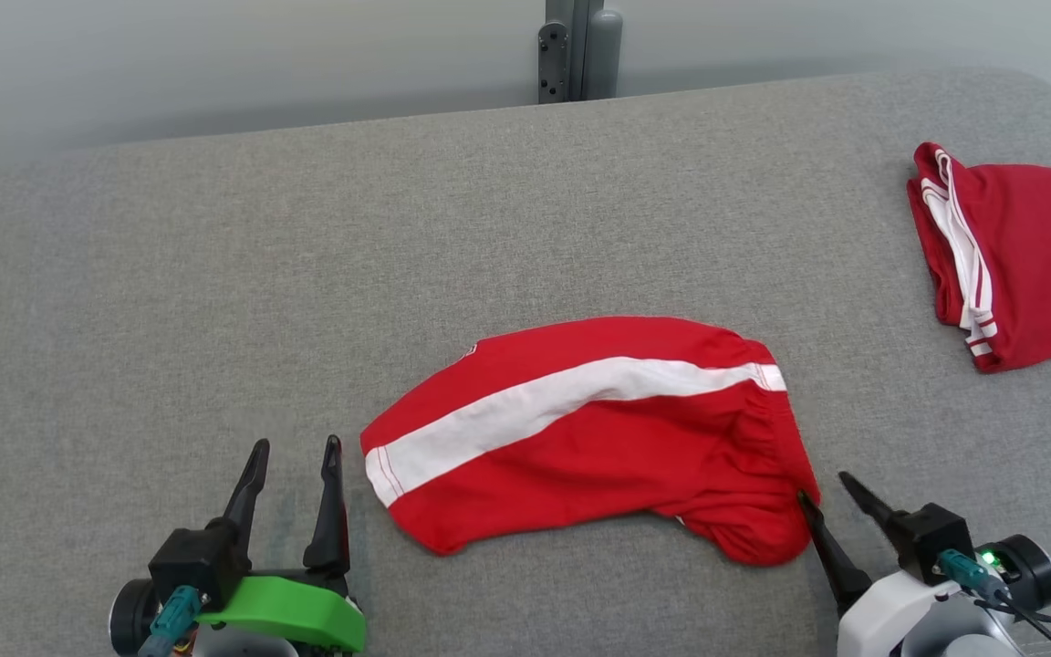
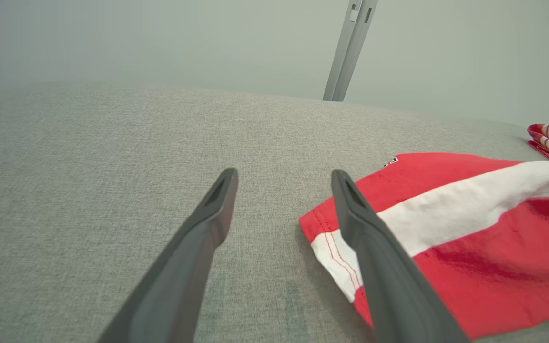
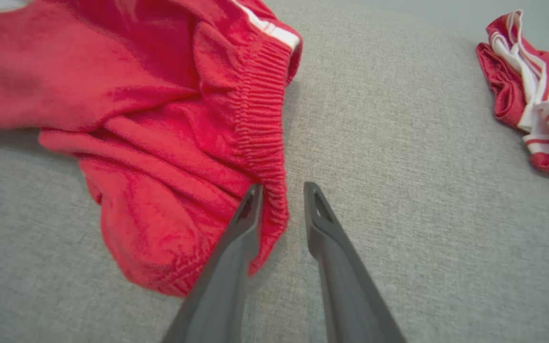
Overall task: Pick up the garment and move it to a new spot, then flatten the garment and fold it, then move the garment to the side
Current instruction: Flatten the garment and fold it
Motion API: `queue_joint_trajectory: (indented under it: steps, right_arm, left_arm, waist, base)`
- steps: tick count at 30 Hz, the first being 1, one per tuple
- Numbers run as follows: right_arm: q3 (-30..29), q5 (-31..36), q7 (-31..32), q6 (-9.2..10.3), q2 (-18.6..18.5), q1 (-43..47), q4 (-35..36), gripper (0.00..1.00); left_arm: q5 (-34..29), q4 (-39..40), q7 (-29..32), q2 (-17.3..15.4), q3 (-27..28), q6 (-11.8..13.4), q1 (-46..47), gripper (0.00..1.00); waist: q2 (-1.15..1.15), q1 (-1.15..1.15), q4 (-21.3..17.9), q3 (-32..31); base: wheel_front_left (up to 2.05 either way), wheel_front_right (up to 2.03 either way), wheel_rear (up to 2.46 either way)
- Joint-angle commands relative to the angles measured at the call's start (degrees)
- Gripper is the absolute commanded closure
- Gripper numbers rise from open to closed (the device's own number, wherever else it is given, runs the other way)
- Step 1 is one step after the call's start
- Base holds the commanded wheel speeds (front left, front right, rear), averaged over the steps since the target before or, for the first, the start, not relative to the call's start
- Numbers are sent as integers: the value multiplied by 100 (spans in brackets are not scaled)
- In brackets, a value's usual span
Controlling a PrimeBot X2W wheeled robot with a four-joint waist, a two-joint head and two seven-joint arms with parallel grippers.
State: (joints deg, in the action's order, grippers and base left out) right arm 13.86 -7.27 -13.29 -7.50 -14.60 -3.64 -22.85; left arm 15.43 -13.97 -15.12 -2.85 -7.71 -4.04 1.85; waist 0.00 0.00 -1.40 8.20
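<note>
Grey fabric-covered surface (image 1: pixel 215 274) with a woven texture and rounded far corners. A red garment (image 1: pixel 598 447) with a broad white stripe lies near the front, right of centre. Its stitched hem is to the left and its gathered elastic waistband to the right. A second red garment (image 1: pixel 1036 255), white-striped and folded, lies well apart at the far right edge.
</note>
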Motion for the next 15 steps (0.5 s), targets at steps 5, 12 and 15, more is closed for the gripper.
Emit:
queue_joint_trajectory:
  steps: [5, 12, 15]
  right_arm:
    - [-412, -154, -97, 2, -42, 128, 25, 0]
    - [-845, -157, -155, 2, 49, -6, 632, 0]
    - [-974, -94, -162, 2, 152, -64, 886, 0]
  left_arm:
    - [27, 158, -1, -10, 21, 28, -38, 0]
    - [-30, 367, -1, -10, -21, 97, -142, 0]
    - [-26, 415, -1, -10, -49, 116, -189, 0]
  waist:
    - [0, 0, -4, -72]
    - [0, 0, -36, -264]
    - [0, 0, -44, -373]
  base:
    - [0, 0, 0]
    - [0, 0, 0]
    - [0, 0, 0]
